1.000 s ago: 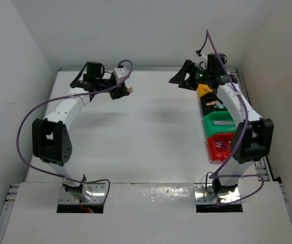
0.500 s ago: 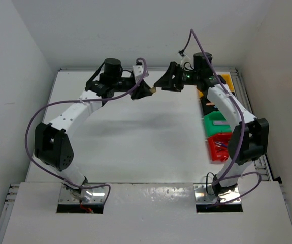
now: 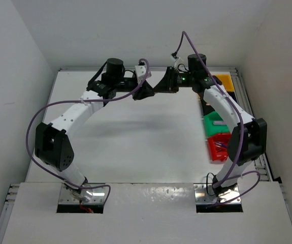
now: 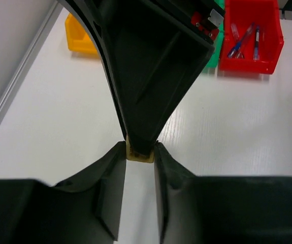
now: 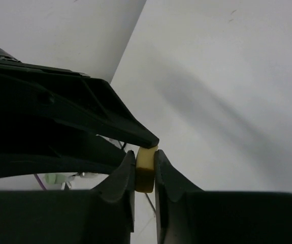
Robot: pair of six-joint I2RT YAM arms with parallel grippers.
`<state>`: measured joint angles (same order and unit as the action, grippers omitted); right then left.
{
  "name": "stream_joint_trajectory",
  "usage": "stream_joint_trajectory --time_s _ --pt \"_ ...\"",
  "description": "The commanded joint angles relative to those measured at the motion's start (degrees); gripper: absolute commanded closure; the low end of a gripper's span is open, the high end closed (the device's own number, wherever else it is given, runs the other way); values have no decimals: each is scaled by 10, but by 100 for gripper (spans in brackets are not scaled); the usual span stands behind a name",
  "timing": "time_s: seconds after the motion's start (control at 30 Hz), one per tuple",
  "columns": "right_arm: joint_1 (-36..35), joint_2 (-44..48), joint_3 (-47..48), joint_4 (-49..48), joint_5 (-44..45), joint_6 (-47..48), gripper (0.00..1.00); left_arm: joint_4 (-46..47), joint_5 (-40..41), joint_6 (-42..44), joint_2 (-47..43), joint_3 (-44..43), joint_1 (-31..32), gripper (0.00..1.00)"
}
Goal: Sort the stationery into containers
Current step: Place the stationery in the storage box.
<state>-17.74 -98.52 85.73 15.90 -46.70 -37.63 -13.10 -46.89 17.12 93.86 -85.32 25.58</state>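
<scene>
- The left gripper [image 4: 139, 150] and the right gripper [image 3: 158, 89] meet tip to tip in the air above the far middle of the counter [image 3: 135, 142].
- Between them is 1 small yellowish block [image 5: 146, 172], probably an eraser. It is off the counter and well apart from the containers.
- Left gripper: its 2 fingers are loosening on the sides of the block, as the left wrist view shows.
- Right gripper: its 2 fingers press the same block from the opposite end, closed tight on it in the right wrist view. So the right one holds it as the left one lets go, which reads as a handover from one arm to the other.
- The 4 containers stand in a row along the right edge. They are the yellow bin [image 3: 225, 80] at the far end, then a black bin [image 3: 203, 104] mostly hidden by the right arm, then the green bin [image 3: 213, 126], and the red bin [image 3: 217, 151] nearest.
- Done so far: the red bin holds several thin red and blue pens [image 4: 245, 41], and the green bin shows a pale item inside.
- No loose stationery shows on the open counter in the top view, so sorting looks nearly finished.
- Left, as I judge it: the left gripper must finish letting go, and the block must be carried to its bin and dropped.
</scene>
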Motion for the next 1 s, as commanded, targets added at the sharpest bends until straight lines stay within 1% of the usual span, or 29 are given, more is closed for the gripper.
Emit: stream_joint_trajectory --time_s 0.0,0.03,0.07,0.1,0.13,0.17,0.2,0.23,0.27,0.3,0.33,0.37,0.4,0.43,0.47,0.53,0.57,0.6,0.67,0.83,0.97 --pt "9 14 4 0 0 12 90 24 2 -5 -16 -29 5 62" --pt "13 13 6 2 1 12 92 22 21 -9 -17 -28 4 41" --pt "23 8 12 3 1 13 94 20 33 -22 -19 -27 4 32" --pt "41 4 15 5 1 13 97 19 63 -31 -20 -28 1 20" --pt "52 -1 18 7 4 14 98 14 82 -39 -20 -28 -1 2" --pt "66 -5 31 8 6 17 99 9 97 -56 -18 -30 -6 0" --pt "98 -18 41 15 8 24 100 9 128 -65 -16 -33 -15 0" --pt "128 -26 67 21 21 48 100 -17 145 -81 -6 -41 -19 0" --pt "128 -34 80 29 35 62 100 -31 162 -87 1 -49 -24 0" --pt "160 -53 94 42 55 81 100 -62 184 -91 8 -57 -33 0" --pt "171 -60 121 47 102 120 100 -80 195 -91 26 -76 -36 0" --pt "201 -69 137 54 136 141 100 -97 203 -94 34 -87 -38 0" --pt "212 -87 148 63 173 160 100 -113 223 -97 43 -96 -42 0" --pt "219 -95 166 62 199 191 100 -140 228 -102 50 -104 -43 0" --pt "228 -104 175 59 238 203 100 -154 232 -104 64 -118 -45 0" --pt "249 -128 191 49 283 235 100 -194 240 -100 89 -136 -46 0" --pt "260 -135 193 44 317 245 100 -210 241 -98 97 -160 -46 0" --pt "264 -142 195 31 332 256 100 -234 247 -98 106 -171 -46 0" --pt "274 -163 197 6 370 282 100 -249 257 -99 123 -191 -46 0" --pt "289 -225 238 -7 399 302 99 -242 273 -103 124 -183 -49 0" --pt "291 -254 248 -17 404 305 87 -246 295 -110 129 -187 -54 0"
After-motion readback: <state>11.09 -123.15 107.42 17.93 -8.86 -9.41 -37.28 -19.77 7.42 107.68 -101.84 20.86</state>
